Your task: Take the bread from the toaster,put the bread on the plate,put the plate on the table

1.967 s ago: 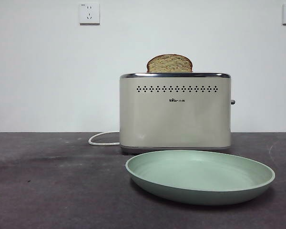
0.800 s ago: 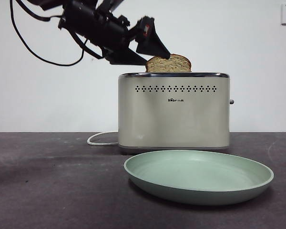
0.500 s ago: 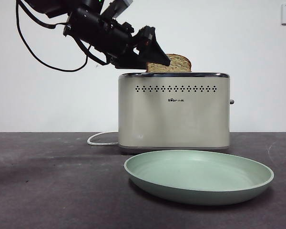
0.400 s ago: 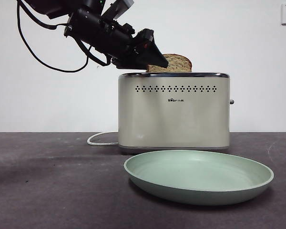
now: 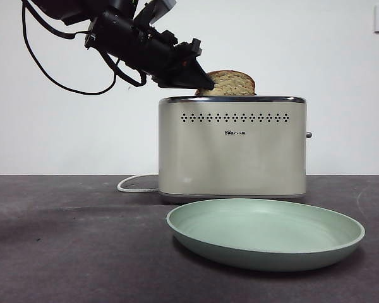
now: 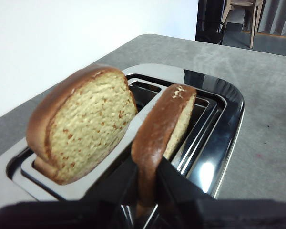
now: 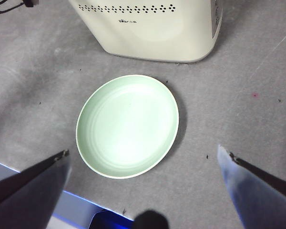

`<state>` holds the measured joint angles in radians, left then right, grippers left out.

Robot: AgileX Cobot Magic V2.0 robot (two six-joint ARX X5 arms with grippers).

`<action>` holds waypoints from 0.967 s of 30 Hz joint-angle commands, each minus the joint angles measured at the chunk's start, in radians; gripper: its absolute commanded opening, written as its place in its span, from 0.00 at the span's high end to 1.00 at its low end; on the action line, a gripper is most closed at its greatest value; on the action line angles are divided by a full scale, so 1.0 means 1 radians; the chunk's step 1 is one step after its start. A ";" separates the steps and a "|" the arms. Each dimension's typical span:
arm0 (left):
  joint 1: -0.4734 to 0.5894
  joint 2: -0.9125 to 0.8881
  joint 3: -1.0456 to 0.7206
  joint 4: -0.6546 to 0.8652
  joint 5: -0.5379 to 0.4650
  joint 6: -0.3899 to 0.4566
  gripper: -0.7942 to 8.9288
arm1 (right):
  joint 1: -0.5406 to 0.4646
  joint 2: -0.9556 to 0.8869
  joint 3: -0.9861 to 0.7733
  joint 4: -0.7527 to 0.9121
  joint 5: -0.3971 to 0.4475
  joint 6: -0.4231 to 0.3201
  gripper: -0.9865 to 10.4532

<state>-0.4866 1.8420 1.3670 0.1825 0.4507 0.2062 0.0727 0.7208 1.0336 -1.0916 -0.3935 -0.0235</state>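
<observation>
From the front we see one slice, the bread (image 5: 230, 83), standing upright in the toaster (image 5: 232, 146), its broad face toward us and its long axis running left to right along the slot. The left gripper (image 5: 199, 80) reaches in from the upper left to the slice's left end. One plate (image 5: 265, 233) lies on the table (image 5: 69, 252), near side of the toaster. In the left wrist view we count two slices: the bread (image 6: 164, 129) stands edge-on with the black jaws pinching its crust, and a second slice (image 6: 83, 129) stands in the other slot of the toaster (image 6: 219, 129). From the right wrist we look down on the plate (image 7: 127, 126) and toaster (image 7: 152, 28); the right gripper (image 7: 143, 162) hangs above with jaws spread wide.
</observation>
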 commanded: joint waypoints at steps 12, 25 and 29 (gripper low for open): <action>-0.009 -0.029 0.104 -0.011 0.023 -0.024 0.93 | 0.002 0.003 0.002 0.006 0.001 -0.003 0.45; -0.009 -0.193 0.296 -0.314 0.023 -0.023 0.93 | 0.002 0.073 0.002 0.010 0.003 -0.004 0.45; -0.009 -0.284 0.303 -0.437 0.024 -0.024 0.93 | 0.002 0.137 0.002 0.014 0.003 -0.004 0.45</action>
<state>-0.4938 1.5768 1.6665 -0.2390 0.4698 0.1898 0.0727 0.8459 1.0336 -1.0824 -0.3927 -0.0235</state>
